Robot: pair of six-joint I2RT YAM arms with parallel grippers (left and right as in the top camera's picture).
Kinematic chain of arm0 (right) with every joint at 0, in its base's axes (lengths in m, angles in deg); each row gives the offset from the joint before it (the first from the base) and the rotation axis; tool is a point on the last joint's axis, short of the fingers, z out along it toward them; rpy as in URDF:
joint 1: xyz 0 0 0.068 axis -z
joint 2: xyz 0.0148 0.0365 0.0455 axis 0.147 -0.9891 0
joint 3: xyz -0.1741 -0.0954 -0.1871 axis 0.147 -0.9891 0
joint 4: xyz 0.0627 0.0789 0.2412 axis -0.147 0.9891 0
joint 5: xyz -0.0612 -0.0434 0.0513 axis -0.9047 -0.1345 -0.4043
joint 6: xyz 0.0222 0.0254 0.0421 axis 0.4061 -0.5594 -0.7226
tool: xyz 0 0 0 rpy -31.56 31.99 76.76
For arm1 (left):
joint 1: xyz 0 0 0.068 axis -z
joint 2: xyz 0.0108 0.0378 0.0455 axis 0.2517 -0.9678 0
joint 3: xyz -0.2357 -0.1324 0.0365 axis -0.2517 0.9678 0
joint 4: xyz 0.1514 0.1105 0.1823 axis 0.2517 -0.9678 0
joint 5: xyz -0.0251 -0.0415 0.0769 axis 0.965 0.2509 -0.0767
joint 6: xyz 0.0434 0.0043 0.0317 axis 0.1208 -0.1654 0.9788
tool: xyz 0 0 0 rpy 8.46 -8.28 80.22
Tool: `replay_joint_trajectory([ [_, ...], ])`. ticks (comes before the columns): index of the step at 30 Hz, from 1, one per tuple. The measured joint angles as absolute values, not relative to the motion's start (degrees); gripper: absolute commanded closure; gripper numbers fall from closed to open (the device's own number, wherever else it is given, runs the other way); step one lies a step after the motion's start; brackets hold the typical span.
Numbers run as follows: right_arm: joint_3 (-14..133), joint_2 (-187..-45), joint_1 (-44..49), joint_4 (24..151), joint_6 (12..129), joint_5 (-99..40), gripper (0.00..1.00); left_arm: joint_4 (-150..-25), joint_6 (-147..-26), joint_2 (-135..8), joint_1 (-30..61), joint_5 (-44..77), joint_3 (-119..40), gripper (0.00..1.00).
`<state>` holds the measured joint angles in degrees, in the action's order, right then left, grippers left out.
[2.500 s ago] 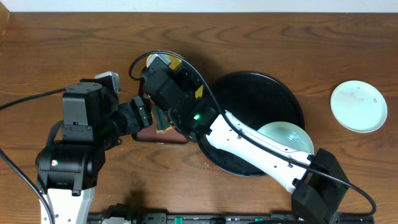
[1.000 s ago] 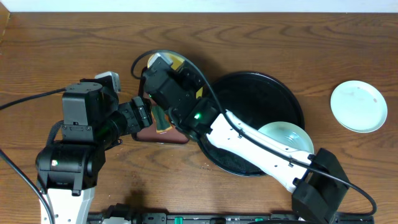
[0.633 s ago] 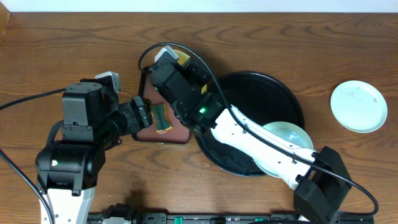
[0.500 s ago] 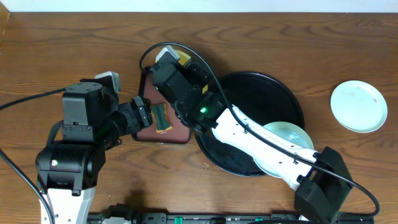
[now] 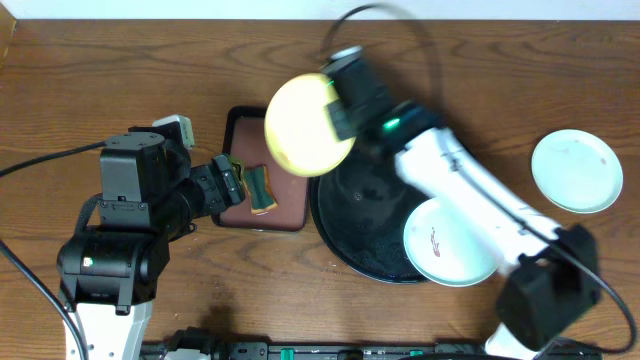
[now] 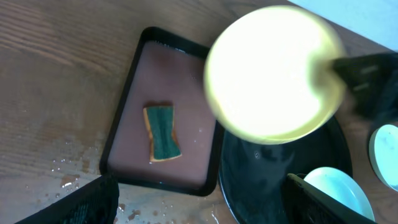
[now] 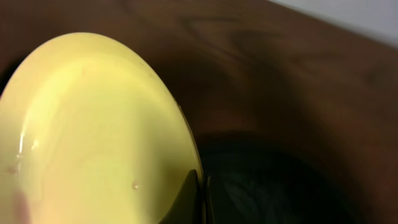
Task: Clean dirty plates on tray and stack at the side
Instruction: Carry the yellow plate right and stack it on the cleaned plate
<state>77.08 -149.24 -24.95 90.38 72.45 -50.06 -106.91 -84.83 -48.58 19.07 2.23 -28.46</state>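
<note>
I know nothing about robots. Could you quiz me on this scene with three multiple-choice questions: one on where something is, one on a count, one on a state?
1. Where does the green sponge lie?
A. in the brown rectangular tray
B. on a plate
C. in a cup

2. How many plates are in view?
A. two
B. three
C. four

3. What is the state of the yellow plate?
A. lying flat
B. stacked on another plate
C. held up by the right gripper

Answers:
1 A, the sponge sits inside that tray.
2 B, the yellow plate, a smeared mint plate on the black tray, and a second mint plate on the table.
3 C, the gripper is closed on its rim.
</note>
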Motion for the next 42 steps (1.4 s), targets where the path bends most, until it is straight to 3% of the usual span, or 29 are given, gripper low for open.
replay_joint_trajectory([
  [6,77.2,-141.7,-0.6,97.3,64.1,-32.4,0.99,-106.9,-84.8,-48.6,19.1,2.2,-28.5,0.16],
  [12,77.4,-141.6,24.0,106.5,61.7,-25.0,0.99,-106.9,-84.8,-48.6,19.1,2.2,-28.5,0.16],
  [20,77.2,-150.7,44.8,112.4,63.8,-23.2,0.99,-106.9,-84.8,-48.6,19.1,2.2,-28.5,0.16],
  [28,75.1,-159.8,53.1,113.4,67.2,-24.5,0.99,-106.9,-84.8,-48.6,19.1,2.2,-28.5,0.16],
  [30,74.7,-160.3,53.8,113.5,68.3,-24.7,0.90,-106.9,-84.8,-48.6,19.1,2.2,-28.5,0.16],
  [32,74.6,-160.2,54.0,113.4,69.0,-24.9,0.71,-106.9,-84.8,-48.6,19.1,2.2,-28.5,0.16],
  [35,74.6,-160.1,54.0,113.2,69.6,-24.8,0.57,-106.9,-84.8,-48.6,19.1,2.2,-28.5,0.16],
  [42,74.5,-152.8,51.7,112.4,70.6,-20.8,0.55,-106.9,-84.8,-48.6,19.1,2.2,-28.5,0.16],
])
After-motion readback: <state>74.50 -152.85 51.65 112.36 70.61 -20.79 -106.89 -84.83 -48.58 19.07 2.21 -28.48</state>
